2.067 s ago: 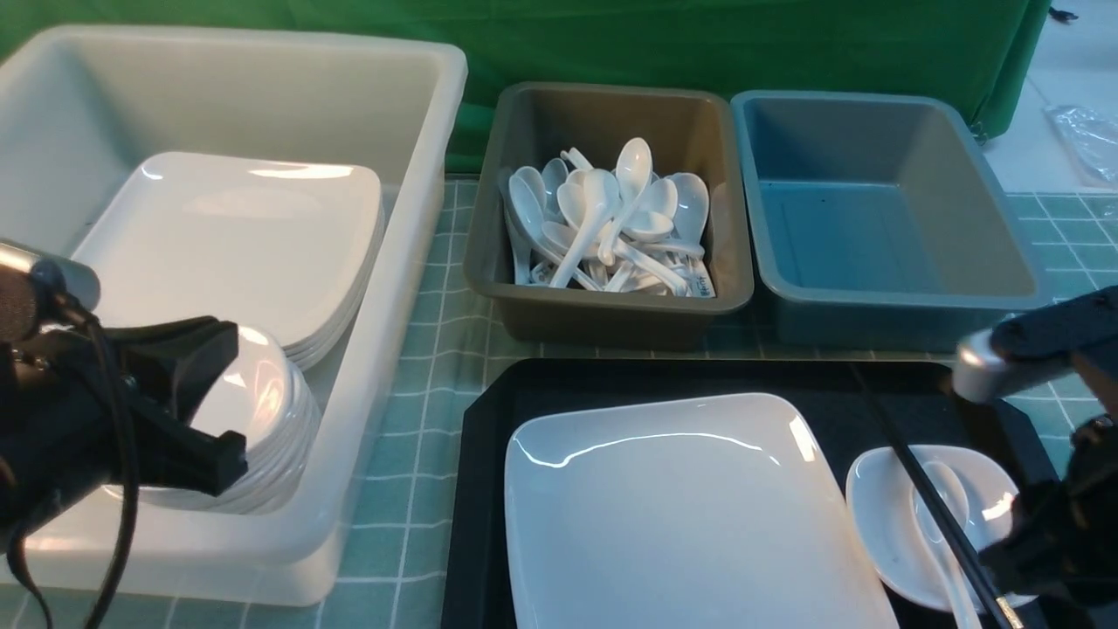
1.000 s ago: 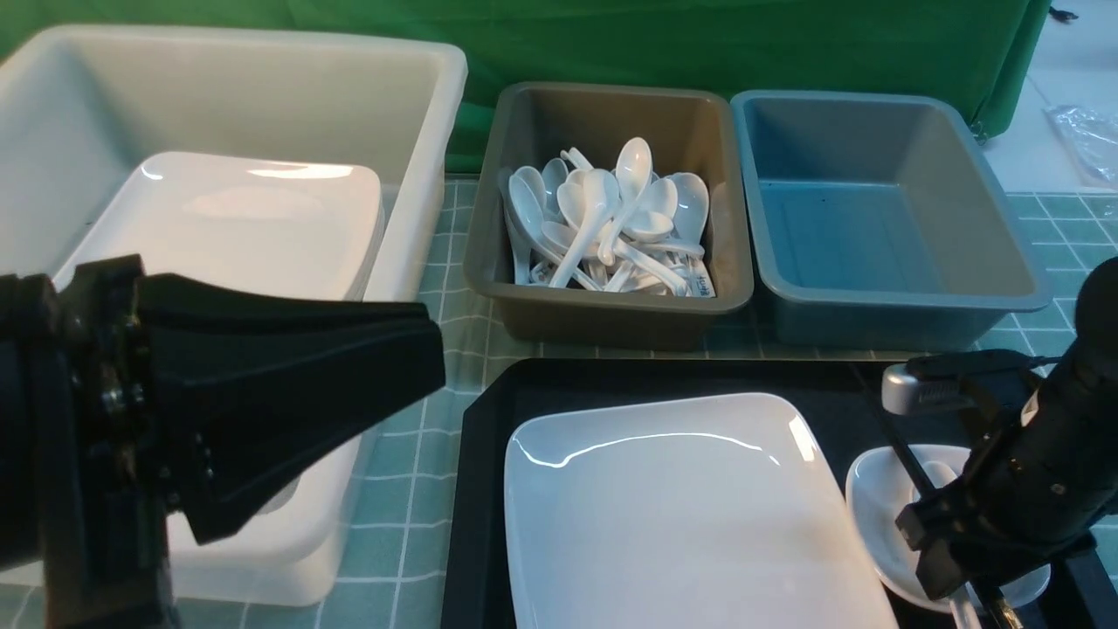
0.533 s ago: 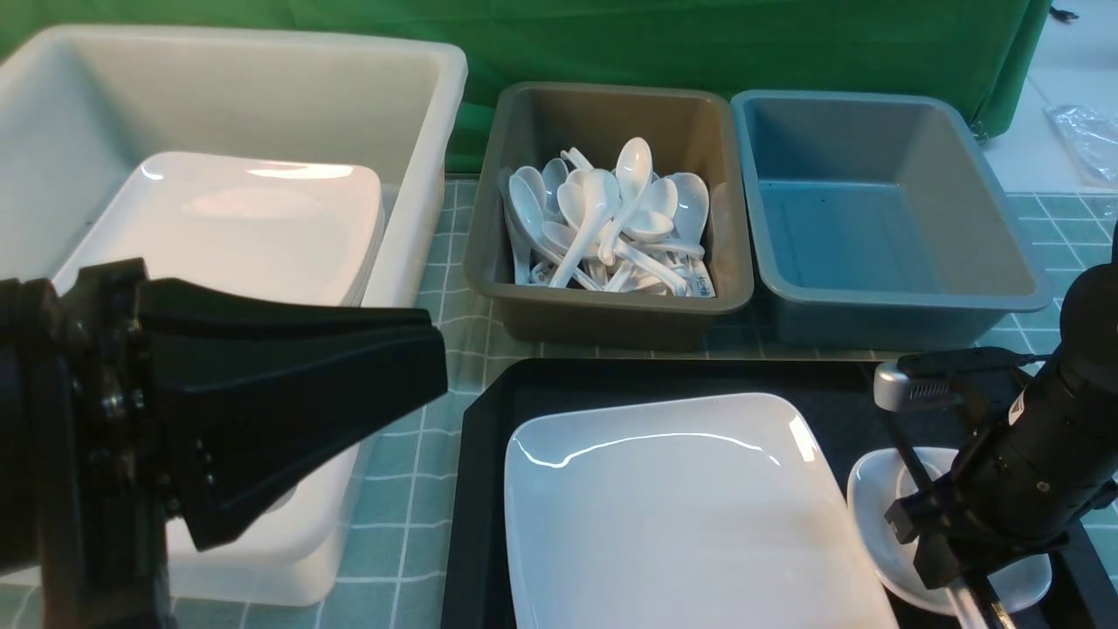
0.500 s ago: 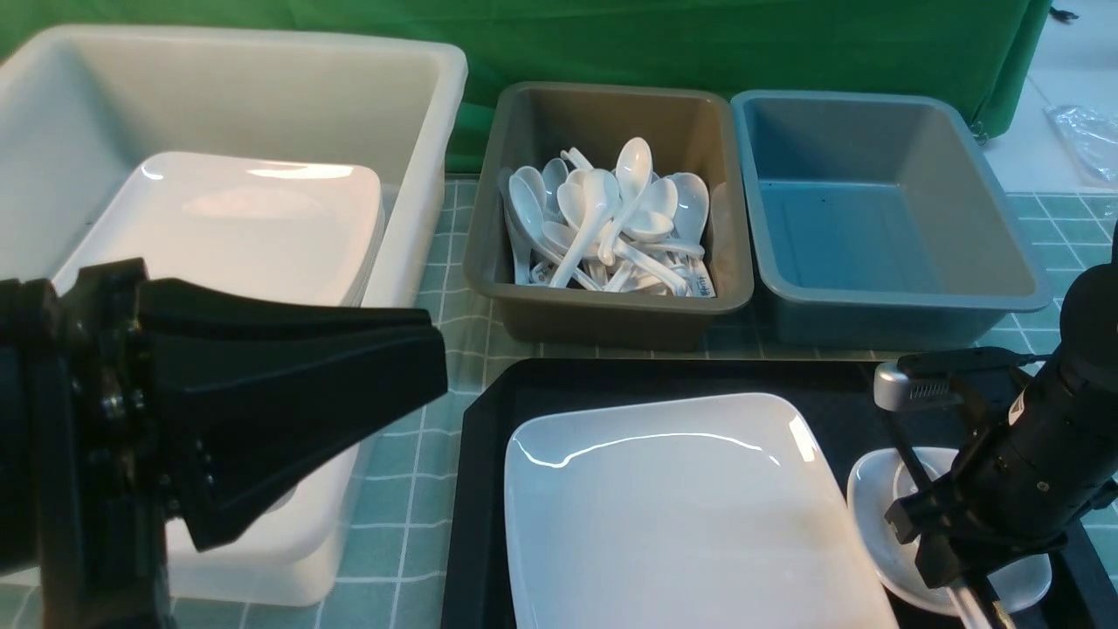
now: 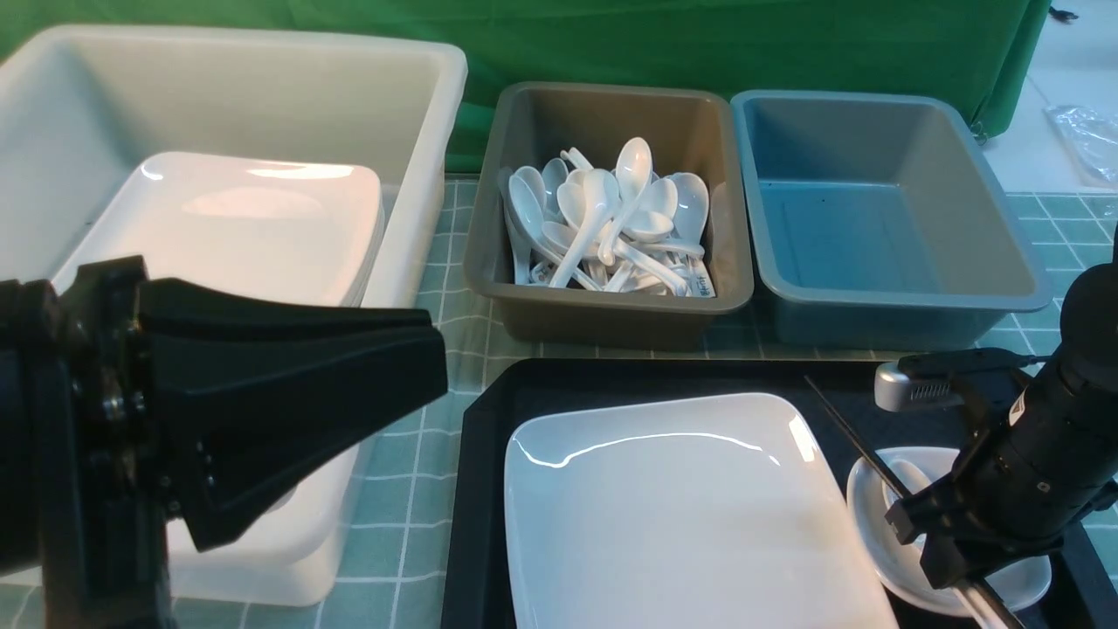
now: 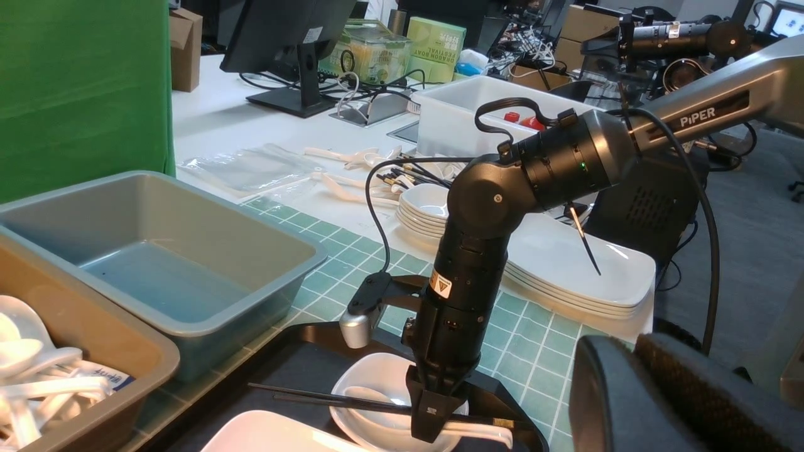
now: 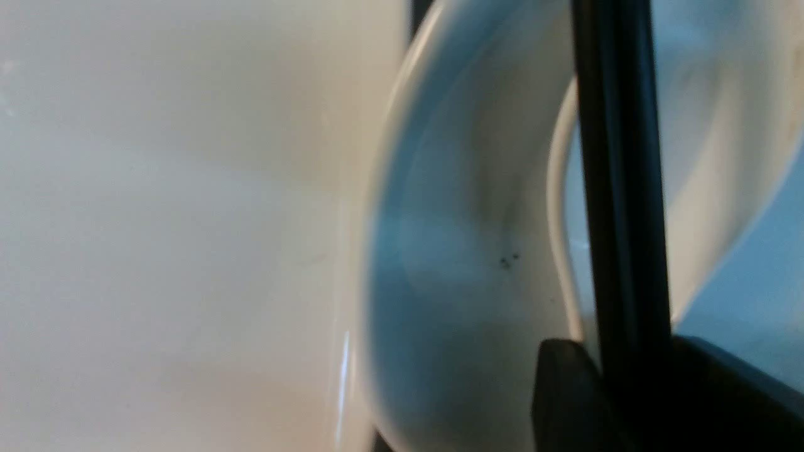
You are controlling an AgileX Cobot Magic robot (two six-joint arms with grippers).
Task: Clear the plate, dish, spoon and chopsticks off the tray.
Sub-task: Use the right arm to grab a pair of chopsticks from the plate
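Chopsticks [image 5: 852,437]: a pair of thin black sticks with a pale band near the thick end, lying across the dish [image 5: 873,524] at the right end of the tray [image 5: 489,454], over the spoon [image 5: 907,476] that rests inside it. The right hand [image 5: 950,572] points straight down and is open around them close to the banded end. We judge the dish rim props them clear of the tray floor, leaving the jaws room. The thin tips reach out over the tray, slightly raised. The plate [image 5: 681,507] sits beside the dish. The left hand [image 5: 410,367] is pinched shut on nothing, parked by the white bin [image 5: 419,175], probably to keep clear
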